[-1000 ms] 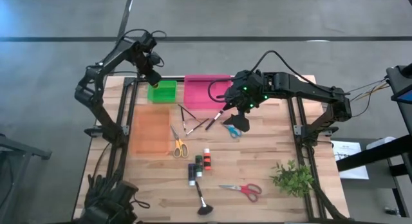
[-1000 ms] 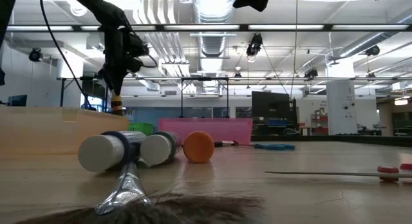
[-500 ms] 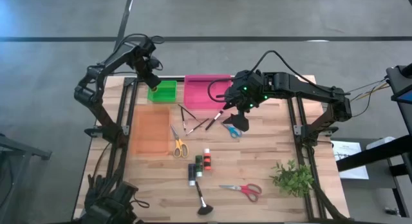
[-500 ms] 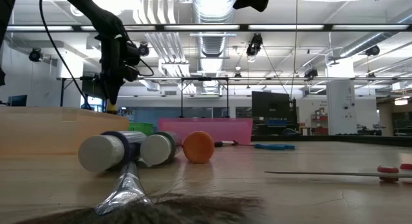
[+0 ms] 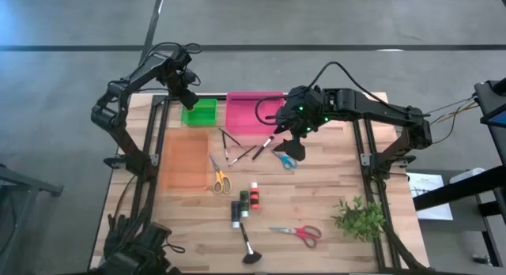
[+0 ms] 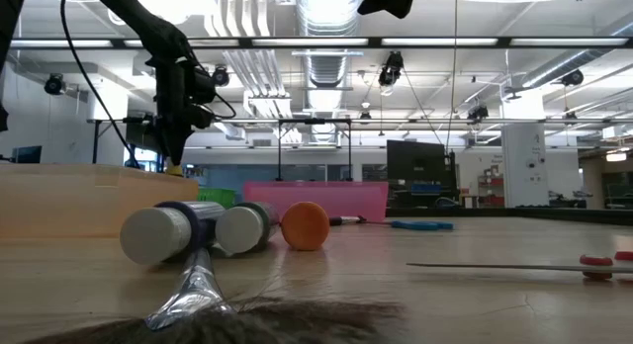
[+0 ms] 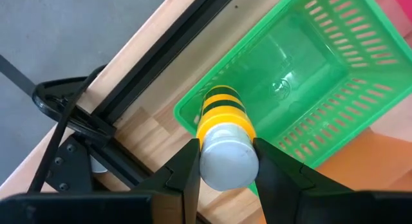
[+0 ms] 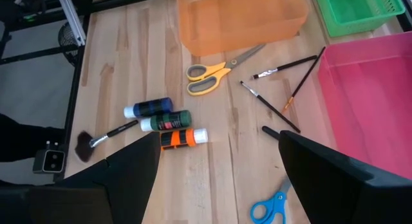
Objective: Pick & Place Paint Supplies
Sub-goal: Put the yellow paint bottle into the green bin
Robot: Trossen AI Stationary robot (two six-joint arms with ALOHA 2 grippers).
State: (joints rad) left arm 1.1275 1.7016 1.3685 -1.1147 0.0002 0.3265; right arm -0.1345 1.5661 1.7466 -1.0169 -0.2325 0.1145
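Note:
My left gripper (image 5: pixel 189 99) is shut on a yellow-and-black striped paint bottle (image 7: pixel 222 130) with a white cap. It hangs over a corner of the green basket (image 5: pixel 200 114) at the table's far left. My right gripper (image 5: pixel 289 141) stands open and holds nothing, raised above the blue scissors (image 5: pixel 286 159). Three paint bottles (image 5: pixel 245 204) lie side by side mid-table. Slim brushes (image 5: pixel 231 147), yellow scissors (image 5: pixel 219 177), red scissors (image 5: pixel 297 232) and a fan brush (image 5: pixel 249 248) lie flat on the wood. My left gripper pinches the striped bottle between its two fingers (image 7: pixel 187 176), on opposite sides of the white cap end (image 7: pixel 223 165). The fingers point down from above. The bottle hangs roughly upright below them, cap up, its striped body (image 6: pixel 175 168) clear of the basket's rim.
A pink bin (image 5: pixel 254 112) stands right of the green basket, and an orange bin (image 5: pixel 184 161) lies nearer on the left. A green plant sprig (image 5: pixel 360 218) lies near the table's right edge. Black frame rails (image 5: pixel 150 148) run along both sides.
My left gripper has come down toward the green basket with the striped bottle still pinched and upright. The right arm has kept still.

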